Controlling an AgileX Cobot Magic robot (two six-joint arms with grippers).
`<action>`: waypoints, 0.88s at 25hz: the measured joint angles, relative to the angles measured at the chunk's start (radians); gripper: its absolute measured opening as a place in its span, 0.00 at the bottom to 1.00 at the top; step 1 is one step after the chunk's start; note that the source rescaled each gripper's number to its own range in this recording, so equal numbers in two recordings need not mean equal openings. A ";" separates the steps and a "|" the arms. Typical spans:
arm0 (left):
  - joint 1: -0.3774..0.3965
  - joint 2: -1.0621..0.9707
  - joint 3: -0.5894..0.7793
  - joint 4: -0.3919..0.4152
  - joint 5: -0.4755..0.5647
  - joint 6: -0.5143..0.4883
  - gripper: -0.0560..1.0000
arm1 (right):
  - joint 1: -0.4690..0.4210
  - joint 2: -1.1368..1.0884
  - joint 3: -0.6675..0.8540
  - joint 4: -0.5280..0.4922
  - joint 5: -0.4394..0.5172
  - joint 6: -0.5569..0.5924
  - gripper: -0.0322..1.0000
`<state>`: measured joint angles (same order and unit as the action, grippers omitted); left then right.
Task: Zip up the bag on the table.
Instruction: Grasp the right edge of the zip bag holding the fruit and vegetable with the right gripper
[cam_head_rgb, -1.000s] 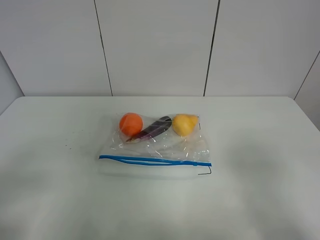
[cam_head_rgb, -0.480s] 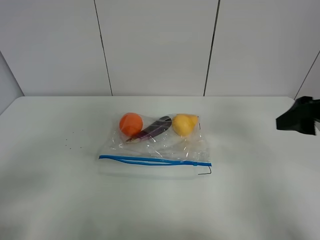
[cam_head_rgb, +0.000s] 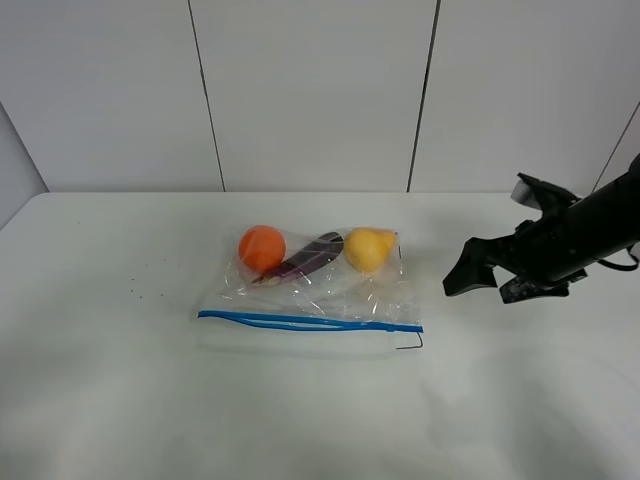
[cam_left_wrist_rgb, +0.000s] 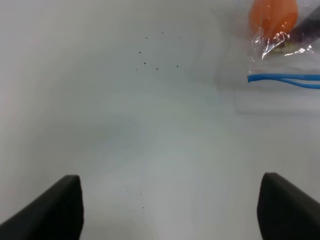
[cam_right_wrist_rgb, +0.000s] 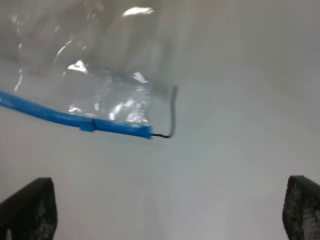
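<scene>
The bag is clear crinkly plastic and lies flat at the middle of the white table. Its blue zipper strip runs along the near edge. An orange fruit, a purple vegetable and a yellow fruit show through it. My right gripper hovers open to the right of the bag, apart from it. In the right wrist view, the strip's end lies ahead of the open right gripper. My left gripper is open over bare table, with the bag's corner ahead of it.
A small black bent mark sits just off the strip's right end, also as the bent mark in the right wrist view. Tiny dark specks dot the table left of the bag. A panelled white wall rises behind the table.
My right arm has come in from the right edge of the exterior view and moved left toward the bag. The bag has not moved.
</scene>
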<state>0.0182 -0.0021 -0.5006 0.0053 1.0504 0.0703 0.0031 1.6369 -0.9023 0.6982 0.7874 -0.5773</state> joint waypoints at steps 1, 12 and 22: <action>0.000 0.000 0.000 0.000 0.000 0.000 0.92 | 0.000 0.032 0.000 0.049 0.003 -0.046 1.00; 0.000 0.000 0.000 0.000 0.000 0.000 0.92 | -0.023 0.277 -0.002 0.428 0.111 -0.429 0.91; 0.000 0.000 0.000 0.000 0.000 0.000 0.92 | -0.083 0.342 -0.042 0.482 0.183 -0.518 0.90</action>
<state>0.0182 -0.0021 -0.5006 0.0053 1.0504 0.0703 -0.0795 1.9785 -0.9440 1.1803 0.9701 -1.0955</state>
